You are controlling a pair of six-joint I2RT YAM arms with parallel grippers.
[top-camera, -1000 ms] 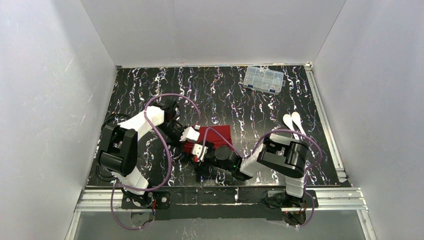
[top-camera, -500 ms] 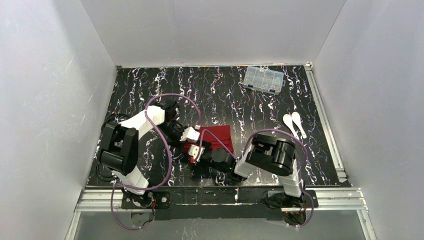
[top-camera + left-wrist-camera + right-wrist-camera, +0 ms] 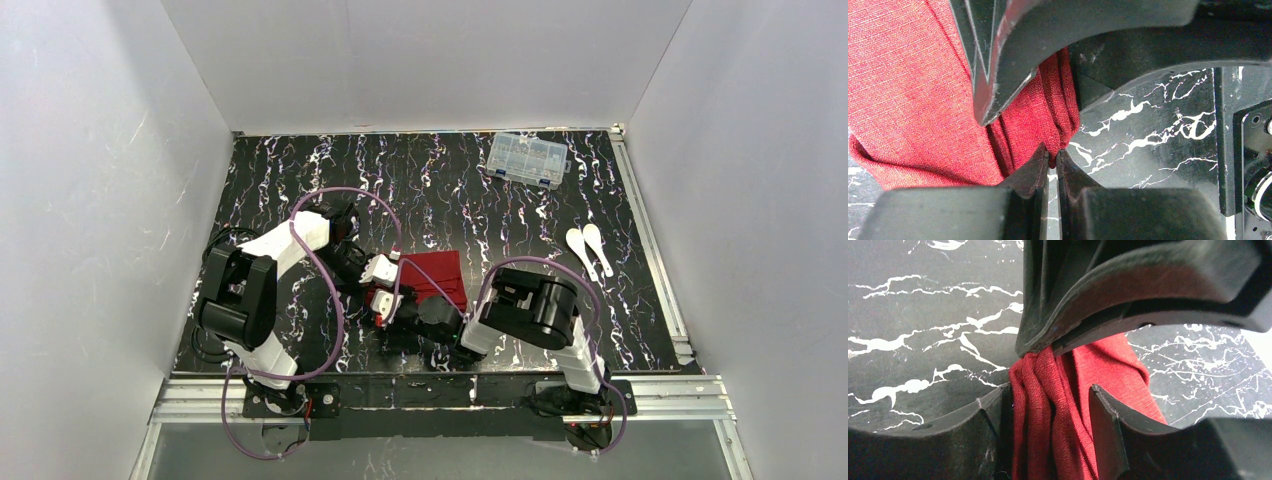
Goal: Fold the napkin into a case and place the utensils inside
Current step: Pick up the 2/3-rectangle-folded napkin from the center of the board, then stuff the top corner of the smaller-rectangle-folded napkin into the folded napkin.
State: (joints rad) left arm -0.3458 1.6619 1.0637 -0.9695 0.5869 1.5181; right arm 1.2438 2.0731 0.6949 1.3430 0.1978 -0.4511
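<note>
Ideally, with the left end effector (image 3: pixel 1053 152) pinching the napkin (image 3: pixel 908 90) edge, the right end effector (image 3: pixel 1050 390), half-wide astride it, should close squarely across all layers.

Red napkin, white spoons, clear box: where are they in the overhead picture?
napkin (image 3: pixel 440 270), top view, its flat far right part.
spoons (image 3: pixel 575 239), top view, head of the left one.
clear compartment box (image 3: pixel 526 158), top view, middle of its lid.
</note>
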